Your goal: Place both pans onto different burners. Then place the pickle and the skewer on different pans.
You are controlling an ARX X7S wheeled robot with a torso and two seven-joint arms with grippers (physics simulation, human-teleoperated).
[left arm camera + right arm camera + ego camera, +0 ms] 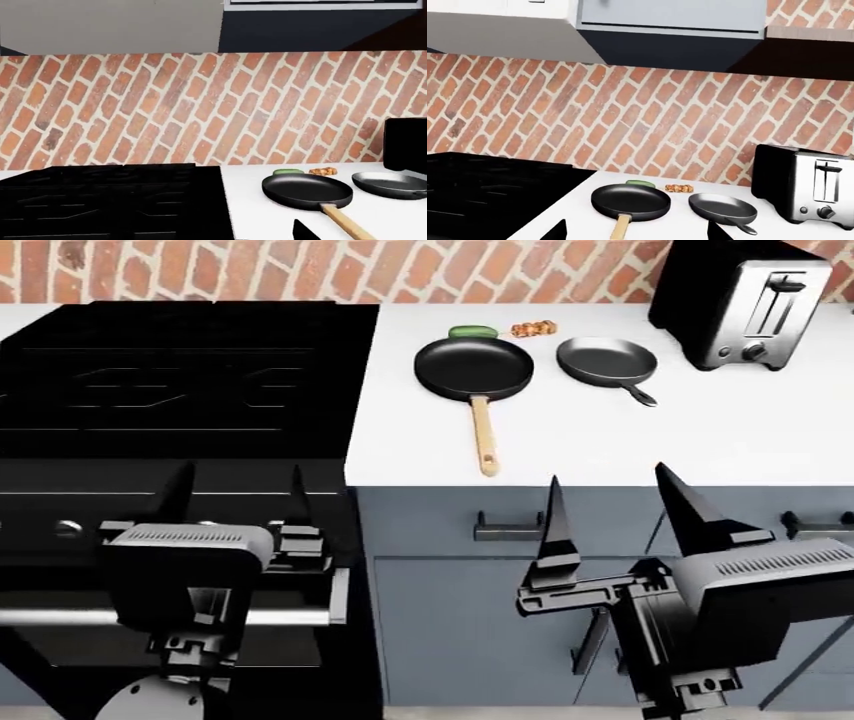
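Nothing has been grasped yet; by the layout, the first step, moving a pan to a burner, is not yet begun. Both pans are set on the white bench point(747, 430) to the right of the stove point(187, 370). The black pan point(474, 367), matte and round with a long pale wooden handle pointing toward the robot, lies nearest the stove. The grey pan point(606, 360), smaller, with a dull grey inside and a short dark metal handle, lies just beside it, with a toaster point(738, 302) of black and brushed silver further right. Behind the black pan, near the brick wall, the smooth green pickle point(473, 331) and the skewer point(533, 329) of orange-brown chunks are seen close together. The burners point(174, 380) are bare black grates.

The left gripper point(234, 495) and right gripper point(627, 515) are held low before the cabinets, fingers spread apart and empty. A reach up to a handle is probably called for next, the wooden one being the easier hold.
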